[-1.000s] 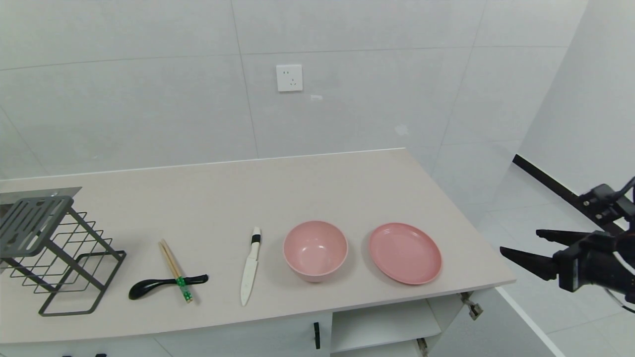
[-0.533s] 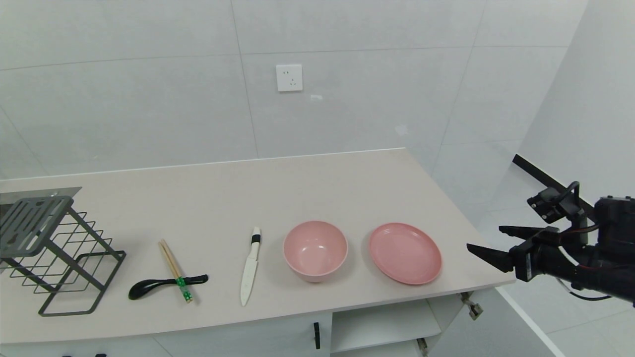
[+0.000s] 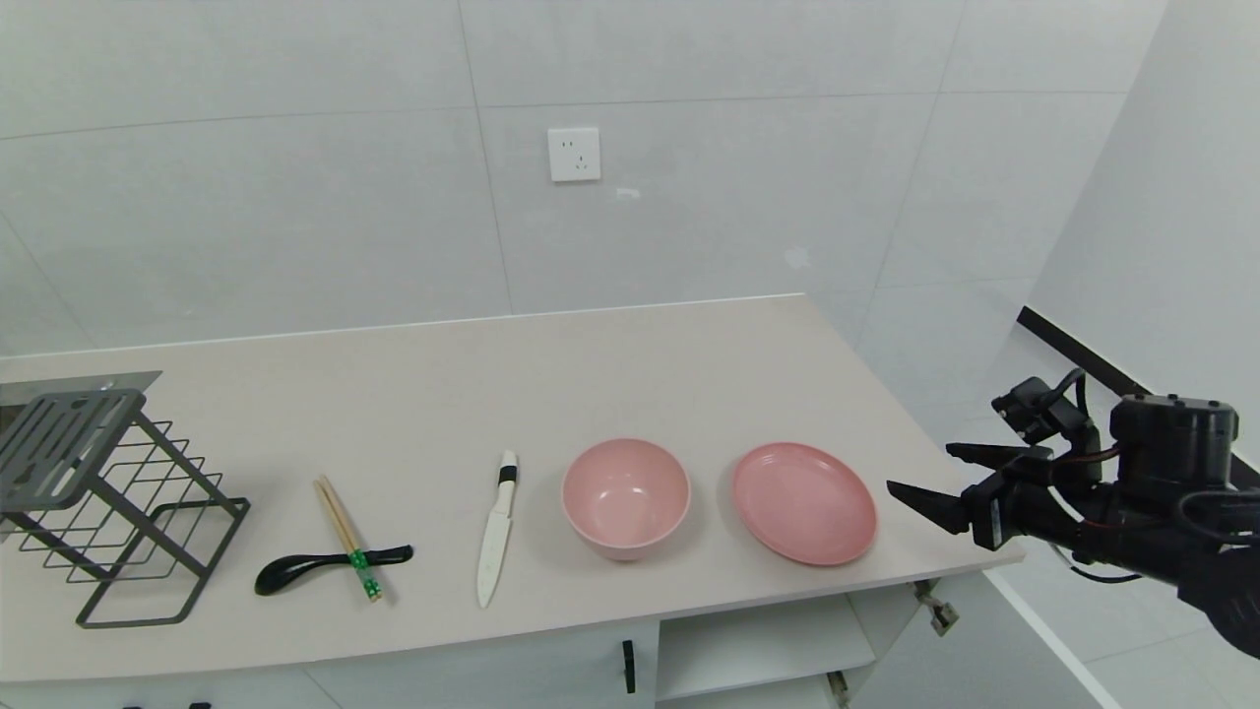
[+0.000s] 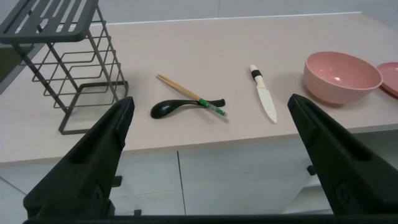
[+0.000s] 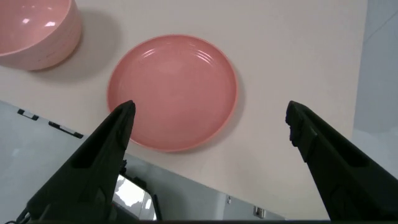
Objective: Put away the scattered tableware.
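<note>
Left to right on the counter (image 3: 610, 374): wire rack (image 3: 98, 492) at the far left end, black spoon (image 3: 295, 569) with the chopsticks (image 3: 339, 517) lying across its handle, white knife (image 3: 497, 532) (tip toward the near edge), pink bowl (image 3: 626, 497) upright, pink plate (image 3: 803, 502) flat. None of the tableware had shifted from a second before.

The change was on the right. The right gripper (image 3: 920, 467) had come in leftward from well off the counter's right end. Its fingertips now showed over that end, near the plate's right rim but not touching it. Its fingers were spread wide and held nothing.

The plate lay just left of the right gripper. In the right wrist view it sat ahead of and between the two spread fingers. The bowl stood just left of the plate, with a gap between them.

The left gripper (image 4: 209, 102) hung off the counter's near edge, facing the spoon and chopsticks. Its fingers were also wide apart and empty, well apart from all the tableware.
</note>
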Robot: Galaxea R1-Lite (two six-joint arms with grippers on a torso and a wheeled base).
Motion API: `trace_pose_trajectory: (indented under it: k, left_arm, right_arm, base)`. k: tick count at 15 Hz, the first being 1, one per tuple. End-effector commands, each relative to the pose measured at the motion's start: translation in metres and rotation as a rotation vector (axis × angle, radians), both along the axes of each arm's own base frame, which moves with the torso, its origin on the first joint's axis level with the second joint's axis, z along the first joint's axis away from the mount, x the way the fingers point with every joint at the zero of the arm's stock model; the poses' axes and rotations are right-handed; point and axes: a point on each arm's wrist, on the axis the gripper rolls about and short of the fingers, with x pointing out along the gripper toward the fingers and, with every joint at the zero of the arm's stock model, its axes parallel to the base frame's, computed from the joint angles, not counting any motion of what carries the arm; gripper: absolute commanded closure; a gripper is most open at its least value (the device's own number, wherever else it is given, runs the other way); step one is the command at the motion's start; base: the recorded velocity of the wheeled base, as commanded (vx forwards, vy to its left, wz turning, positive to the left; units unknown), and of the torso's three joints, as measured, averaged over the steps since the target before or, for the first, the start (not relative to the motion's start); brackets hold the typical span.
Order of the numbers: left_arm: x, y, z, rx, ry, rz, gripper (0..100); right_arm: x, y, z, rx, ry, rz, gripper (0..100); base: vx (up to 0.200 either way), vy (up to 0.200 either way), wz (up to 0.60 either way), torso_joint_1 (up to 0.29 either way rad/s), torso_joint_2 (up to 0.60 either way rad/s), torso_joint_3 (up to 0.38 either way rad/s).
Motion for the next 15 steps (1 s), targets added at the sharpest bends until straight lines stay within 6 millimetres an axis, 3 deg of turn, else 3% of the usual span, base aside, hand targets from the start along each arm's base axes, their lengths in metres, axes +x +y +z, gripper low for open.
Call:
trace_pose_trajectory:
  k: [1, 15]
  left_arm:
    - [0.000, 0.000, 0.000, 0.001, 0.001, 0.000, 0]
    - [0.000, 0.000, 0.000, 0.002, 0.001, 0.000, 0]
  right_arm:
    - [0.006, 0.001, -0.016, 0.001, 0.041, 0.002, 0]
    - [0.049, 0.007, -0.046, 0.019, 0.076, -0.014, 0]
  base:
    - [0.000, 0.000, 0.00, 0.000, 0.00, 0.000]
    - [0.000, 0.000, 0.00, 0.000, 0.00, 0.000]
